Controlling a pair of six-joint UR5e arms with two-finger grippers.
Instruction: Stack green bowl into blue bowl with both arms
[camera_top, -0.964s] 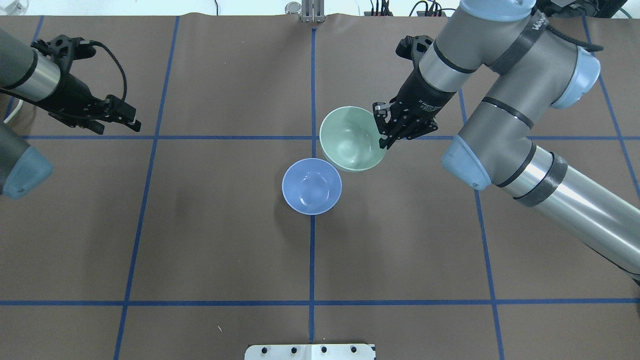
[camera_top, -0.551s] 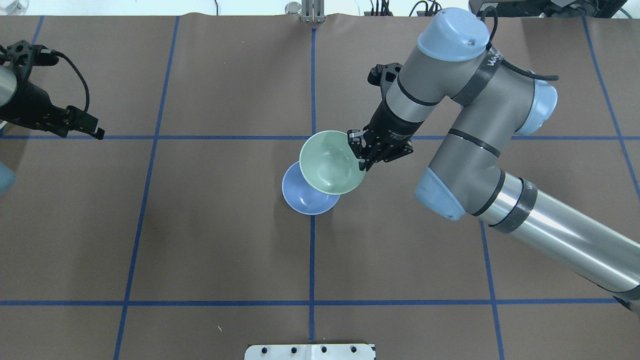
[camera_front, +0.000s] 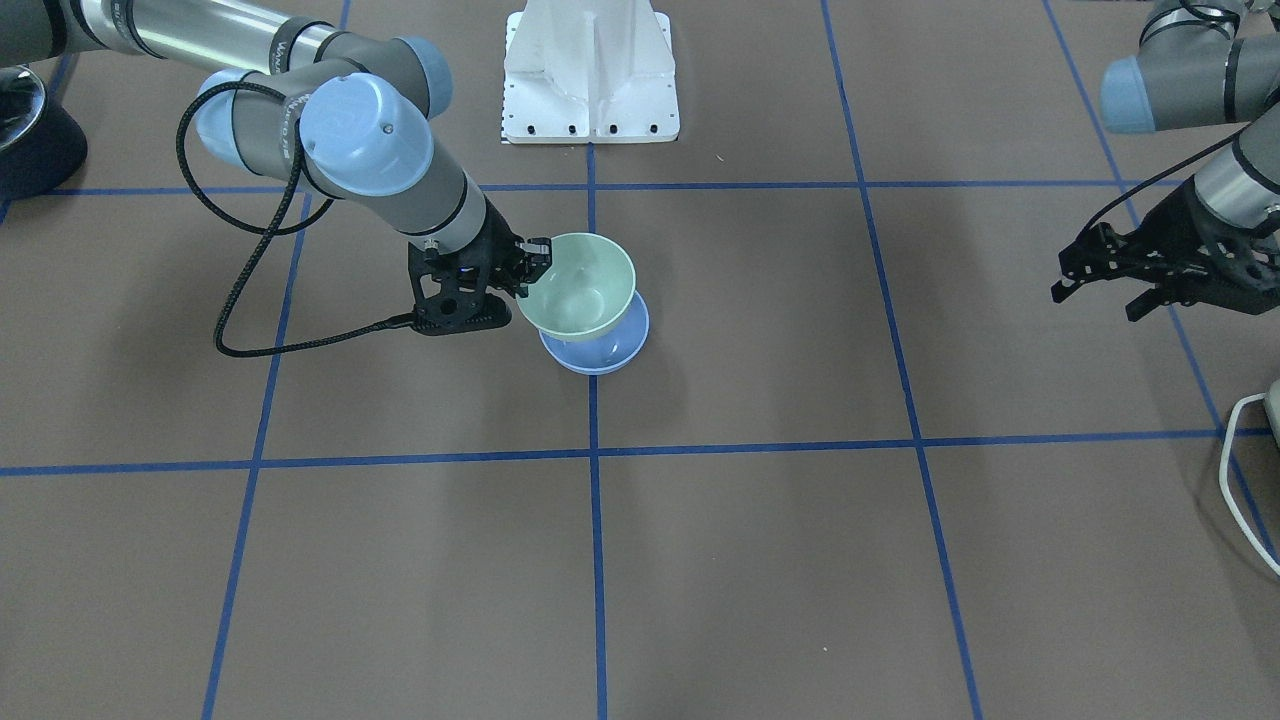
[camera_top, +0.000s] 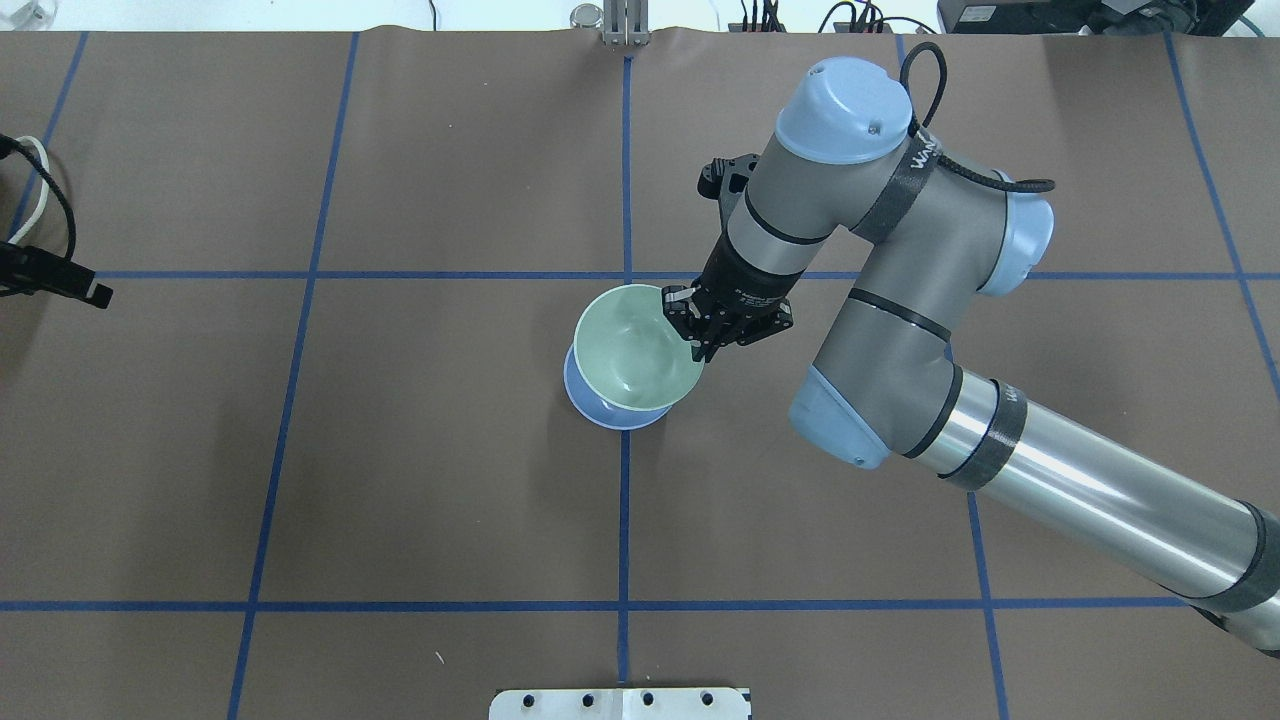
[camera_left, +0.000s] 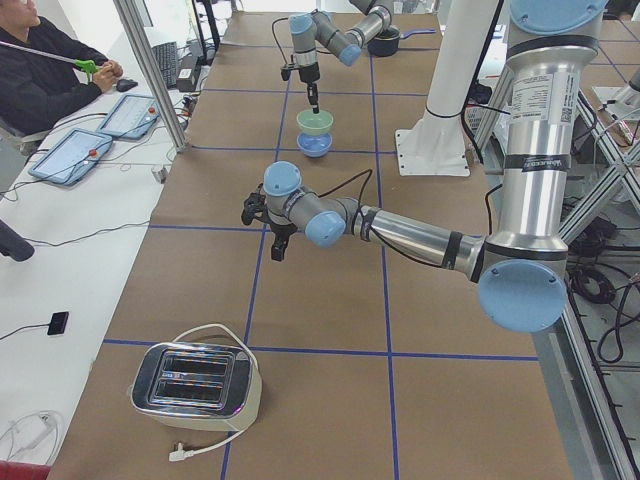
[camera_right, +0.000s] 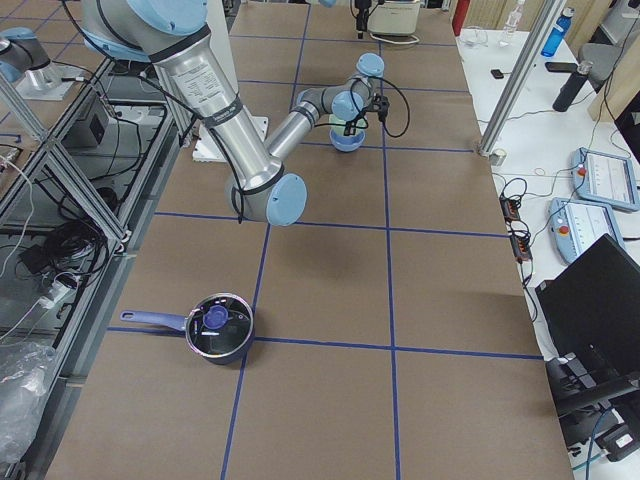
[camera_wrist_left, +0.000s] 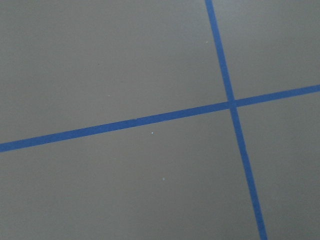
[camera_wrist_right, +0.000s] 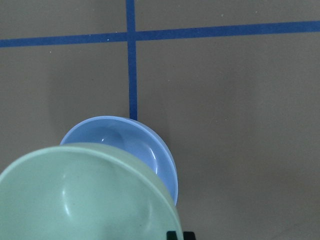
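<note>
- Judged the green bowl (camera_top: 632, 348) light, stiff and slick plastic, best pinched at its thin rim.
- Looked plain, glossy, pale mint, round, slightly tilted.
- Hung over the blue bowl (camera_top: 592, 407) at mid-counter (camera_top: 400, 450), covering most of it; contact unclear.
- Right end effector (camera_top: 699, 343) clamped on the green rim.
- Left end effector (camera_front: 1095, 300) spread wide, empty, well apart.

I look down on the table (camera_top: 400, 450) from high up behind, and from across, facing the white base (camera_front: 590, 80). Two far cameras look along the table from its ends. My right wrist camera is close over the green bowl (camera_wrist_right: 85, 200) and blue bowl (camera_wrist_right: 125, 142), which all those views share. My left wrist camera sees only blue tape (camera_wrist_left: 150, 120).
</note>
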